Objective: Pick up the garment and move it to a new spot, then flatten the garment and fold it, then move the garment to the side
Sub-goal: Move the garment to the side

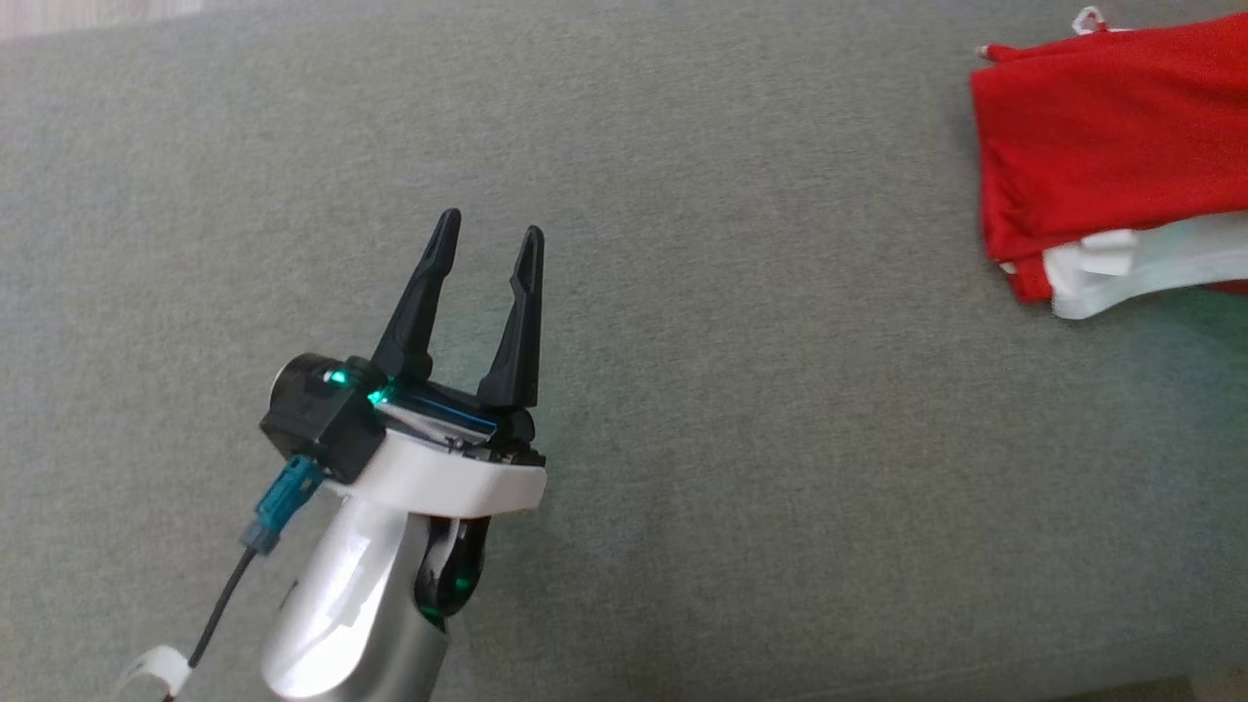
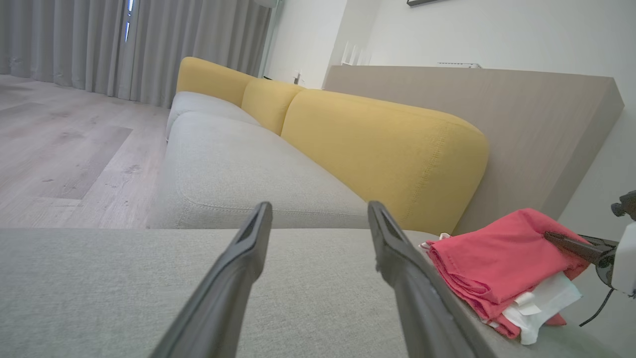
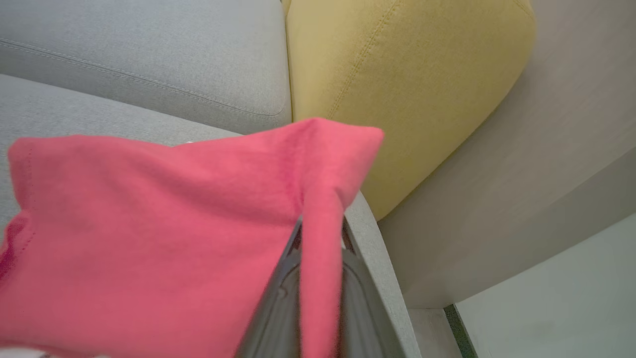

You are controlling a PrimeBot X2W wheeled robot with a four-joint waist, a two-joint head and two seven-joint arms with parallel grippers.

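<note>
On my head feed the left gripper (image 1: pixel 489 224) has two long black fingers (image 1: pixel 419 302) tapering to points, seated on a black block (image 1: pixel 317 414) with green lights (image 1: pixel 338 377) glowing. A white collar (image 1: pixel 458 483) joins it to a silvery forearm (image 1: pixel 341 604). A teal connector (image 1: pixel 283 502) plugs in beside it, trailing a thin black cable (image 1: pixel 219 604).

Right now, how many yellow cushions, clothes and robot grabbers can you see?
yellow back cushions: 3
garment, red with some white: 1
grippers: 2, the left gripper open, the right gripper pinching the garment
Total: 6
</note>
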